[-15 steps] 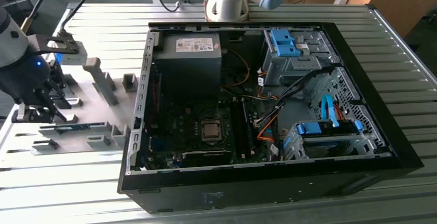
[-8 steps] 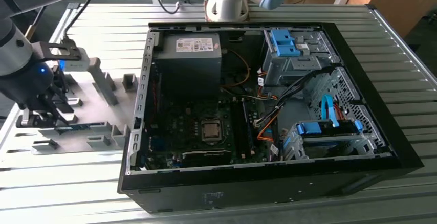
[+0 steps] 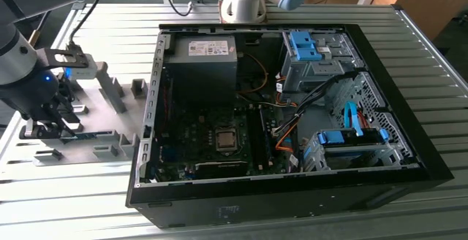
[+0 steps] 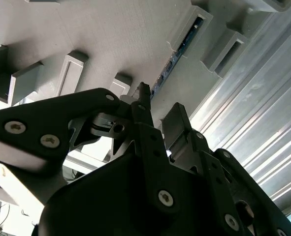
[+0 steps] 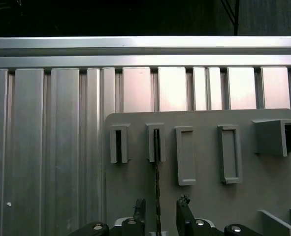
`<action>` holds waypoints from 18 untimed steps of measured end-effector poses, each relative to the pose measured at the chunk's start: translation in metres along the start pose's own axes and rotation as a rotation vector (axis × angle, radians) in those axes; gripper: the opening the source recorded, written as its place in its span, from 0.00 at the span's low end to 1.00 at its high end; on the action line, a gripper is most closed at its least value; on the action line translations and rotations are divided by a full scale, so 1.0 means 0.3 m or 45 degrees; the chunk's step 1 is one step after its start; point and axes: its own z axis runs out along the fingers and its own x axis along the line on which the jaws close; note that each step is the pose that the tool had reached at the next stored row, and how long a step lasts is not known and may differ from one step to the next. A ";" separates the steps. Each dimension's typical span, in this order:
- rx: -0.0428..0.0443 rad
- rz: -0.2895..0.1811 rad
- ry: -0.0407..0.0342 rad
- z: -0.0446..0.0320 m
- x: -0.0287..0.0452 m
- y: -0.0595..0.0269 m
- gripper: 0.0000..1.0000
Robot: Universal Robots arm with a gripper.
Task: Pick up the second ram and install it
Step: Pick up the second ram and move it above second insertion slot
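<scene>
Black tool (image 5: 161,204) hangs low over a grey fixture plate (image 5: 209,206), fingers (image 5: 184,209) spread apart and gripping nothing. The second ram (image 5: 156,167) stands on edge in the plate's slotted blocks, its near end between them. The plate lies on the ribbed metal counter (image 5: 51,147), just beside the open computer case (image 3: 278,114).

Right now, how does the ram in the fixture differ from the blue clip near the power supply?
The second ram is a thin blue-green board on edge in the grey fixture, outside the case; the blue clip is chunky plastic inside it. The open gripper straddles the ram; the clip sits far off. Both are bluish.
</scene>
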 end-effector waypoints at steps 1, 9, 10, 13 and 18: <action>0.000 0.000 -0.0001 0.001 0.000 0.000 0.38; 0.005 0.000 -0.0002 0.029 0.002 0.000 0.38; 0.006 0.000 -0.0003 0.033 0.002 0.000 0.38; 0.007 0.000 -0.0002 0.044 0.003 0.002 0.38; 0.010 -0.001 -0.0004 0.048 0.003 0.003 0.38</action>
